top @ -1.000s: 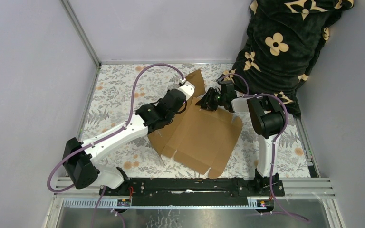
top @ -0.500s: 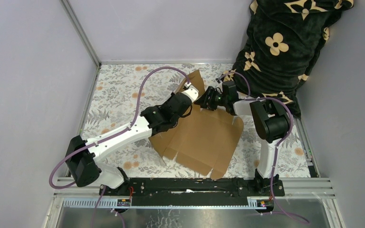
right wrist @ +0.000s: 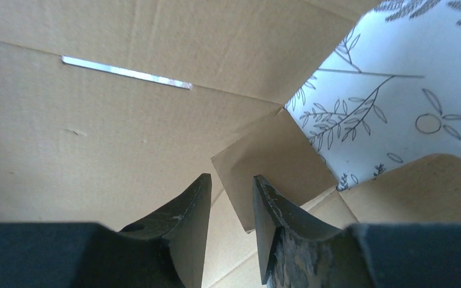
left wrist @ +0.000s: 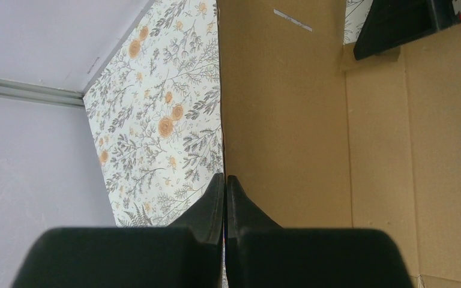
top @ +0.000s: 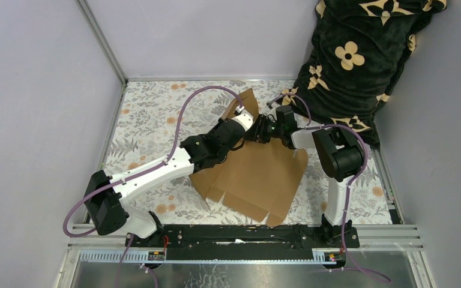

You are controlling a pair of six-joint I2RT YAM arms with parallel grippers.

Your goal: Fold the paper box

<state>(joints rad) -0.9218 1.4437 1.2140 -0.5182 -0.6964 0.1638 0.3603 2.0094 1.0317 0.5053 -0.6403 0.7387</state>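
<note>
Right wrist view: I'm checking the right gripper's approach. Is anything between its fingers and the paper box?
Nothing visible. The open right gripper faces the paper box directly, and the box's small tab lies just behind one fingertip.

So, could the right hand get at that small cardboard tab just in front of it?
Probably yes. The small tab lies just ahead of the open right hand, slightly to one side, and nothing sits between them.

We see the brown paper box [top: 258, 174], a white table cover [top: 150, 120] with orange flowers, and a black, tan-flowered blanket [top: 360, 84].
</note>
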